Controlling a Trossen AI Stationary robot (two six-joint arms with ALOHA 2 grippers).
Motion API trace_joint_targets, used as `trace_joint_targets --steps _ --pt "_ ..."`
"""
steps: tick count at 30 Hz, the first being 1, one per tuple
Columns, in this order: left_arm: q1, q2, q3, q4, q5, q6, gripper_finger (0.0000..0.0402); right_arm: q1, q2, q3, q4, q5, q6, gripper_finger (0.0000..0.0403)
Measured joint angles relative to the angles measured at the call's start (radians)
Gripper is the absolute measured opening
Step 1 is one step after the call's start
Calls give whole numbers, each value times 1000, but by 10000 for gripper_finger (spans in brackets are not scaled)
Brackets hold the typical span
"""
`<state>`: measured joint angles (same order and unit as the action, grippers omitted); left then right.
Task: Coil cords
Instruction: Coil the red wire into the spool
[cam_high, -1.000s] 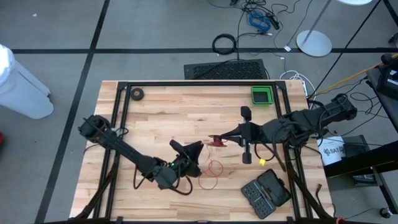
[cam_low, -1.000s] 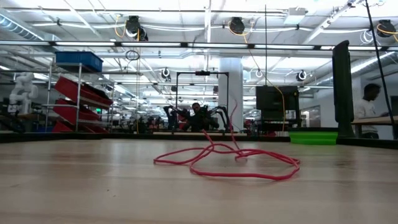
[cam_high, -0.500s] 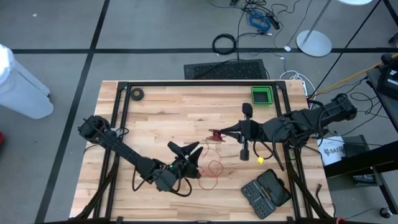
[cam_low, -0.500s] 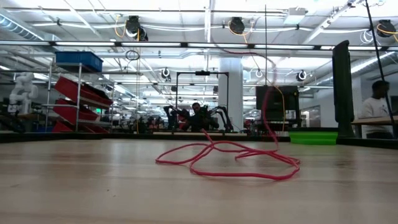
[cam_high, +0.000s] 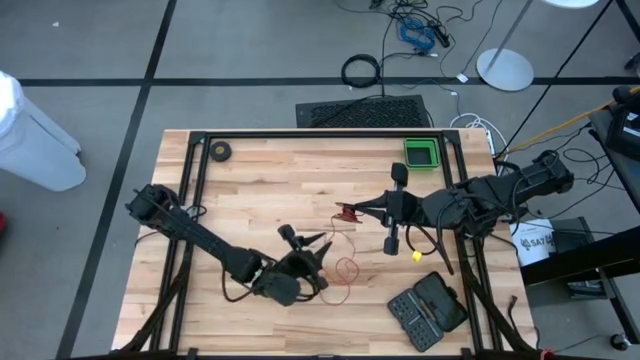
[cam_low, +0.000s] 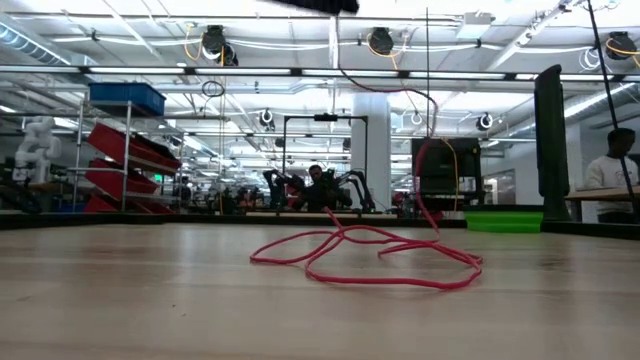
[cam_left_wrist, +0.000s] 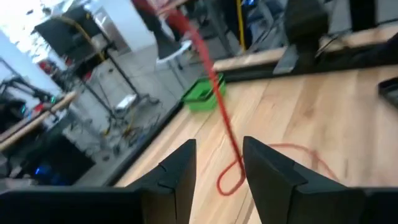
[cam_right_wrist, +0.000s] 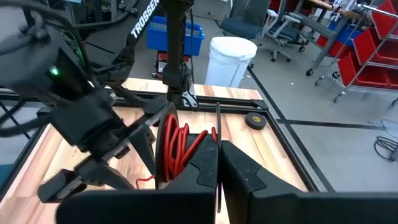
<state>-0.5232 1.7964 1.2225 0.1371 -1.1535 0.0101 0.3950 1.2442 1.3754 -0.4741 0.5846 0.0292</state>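
Wooden table (cam_high: 250, 180) carries both arms. Right gripper (cam_high: 345, 212), fingers pressed together, pinches the reel (cam_right_wrist: 169, 146) of red cord (cam_low: 370, 255), whose loose loops lie just below it. Left gripper (cam_high: 312, 247), fingers spread, straddles the strand.

On the table: one red cord (cam_high: 344, 272), one reel (cam_high: 347, 212), one small black roll (cam_high: 220, 151), one green bin (cam_high: 420, 153), one dark tool case (cam_high: 428, 310), one small yellow piece (cam_high: 415, 256). Two robot arms reach in.
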Motion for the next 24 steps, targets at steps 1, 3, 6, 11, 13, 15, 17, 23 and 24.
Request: trace_joint_targets --steps 1,3,6,11,13,15,17,23,24 --pt "5 0 -8 -1 0 -15 139 0 0 0 0 0 0 0" --pt "12 0 -23 22 1 -30 139 0 0 0 -1 0 1 0" --pt "23 0 -50 77 1 -31 139 0 0 0 0 0 -3 0" --pt "40 0 -74 85 2 -50 139 0 0 0 -9 46 -9 0" --pt "41 0 -80 86 2 -56 139 0 0 0 -23 68 -4 0" --pt "41 0 -85 84 2 -54 139 0 1 0 -35 95 6 0" --pt "41 0 -85 84 1 -54 139 0 1 0 -45 101 10 0" --pt "42 0 -85 84 1 -49 139 0 1 0 -48 104 11 0" --pt "42 0 -85 84 1 -49 139 0 1 0 -48 104 11 0"
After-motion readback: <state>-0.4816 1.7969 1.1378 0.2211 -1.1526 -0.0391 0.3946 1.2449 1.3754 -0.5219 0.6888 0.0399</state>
